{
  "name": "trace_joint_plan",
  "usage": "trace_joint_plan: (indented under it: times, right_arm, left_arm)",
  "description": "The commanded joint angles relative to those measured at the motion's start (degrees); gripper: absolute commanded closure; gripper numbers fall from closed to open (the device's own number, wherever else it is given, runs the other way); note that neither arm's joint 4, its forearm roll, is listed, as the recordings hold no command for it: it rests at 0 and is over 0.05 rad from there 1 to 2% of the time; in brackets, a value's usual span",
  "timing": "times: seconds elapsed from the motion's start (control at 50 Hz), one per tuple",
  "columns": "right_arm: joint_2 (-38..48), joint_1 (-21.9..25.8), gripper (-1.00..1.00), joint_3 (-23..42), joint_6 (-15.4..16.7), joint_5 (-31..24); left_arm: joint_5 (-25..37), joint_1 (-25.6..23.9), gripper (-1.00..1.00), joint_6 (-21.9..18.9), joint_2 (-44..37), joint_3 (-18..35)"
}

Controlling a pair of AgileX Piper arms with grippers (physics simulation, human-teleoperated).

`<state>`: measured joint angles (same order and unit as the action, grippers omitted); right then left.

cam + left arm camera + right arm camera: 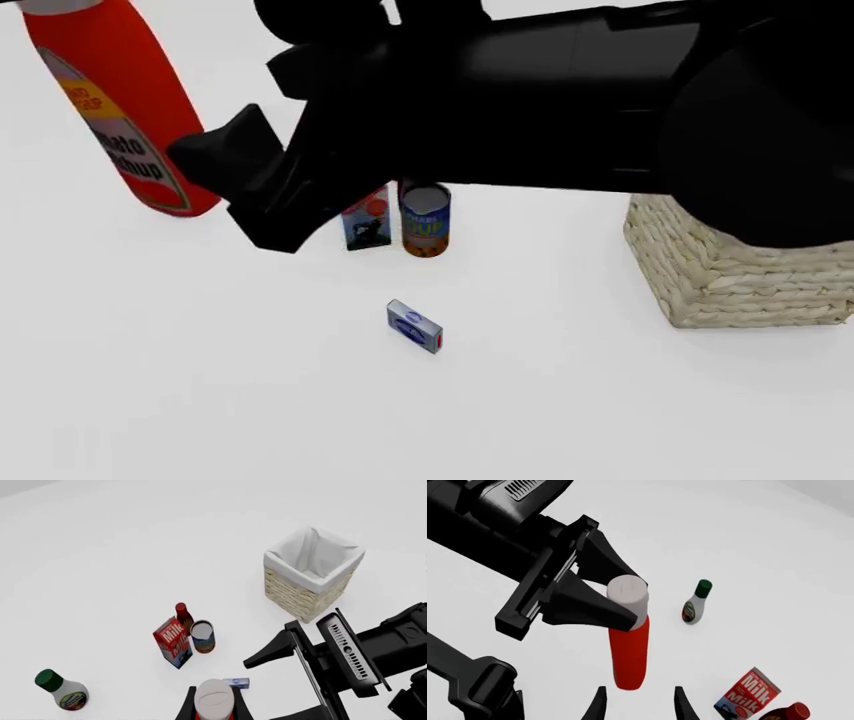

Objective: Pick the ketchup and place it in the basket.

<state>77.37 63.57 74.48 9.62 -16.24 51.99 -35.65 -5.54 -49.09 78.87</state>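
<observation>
In the front view we see the right arm (574, 100) covering the basket (727, 275) top and most of the milk carton (367, 222). The ketchup (120, 110) loses its cap to the frame's top edge. The left gripper (213, 707) shows only 2 fingertips in its wrist view, bases cut off. The small box (414, 326) carries print too small to read.

Both wrist views look down from high, sharing the milk carton (173, 642) with the closer front view.
</observation>
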Motion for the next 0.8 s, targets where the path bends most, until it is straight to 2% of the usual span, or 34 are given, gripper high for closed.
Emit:
trace_joint_plan:
  times: [0.02,0.8]
  right_arm:
    - [0.5,0.7,-1.0,1.3,0.4,-0.6]
    - [2.2,2.4,-1.0,3.5,0.1,-0.8]
  left_arm:
    - [0.8,-0.1,1.0,-0.3,0.8,0.4]
    - [4.2,-2.7,1.0,1.8,1.3,2.5]
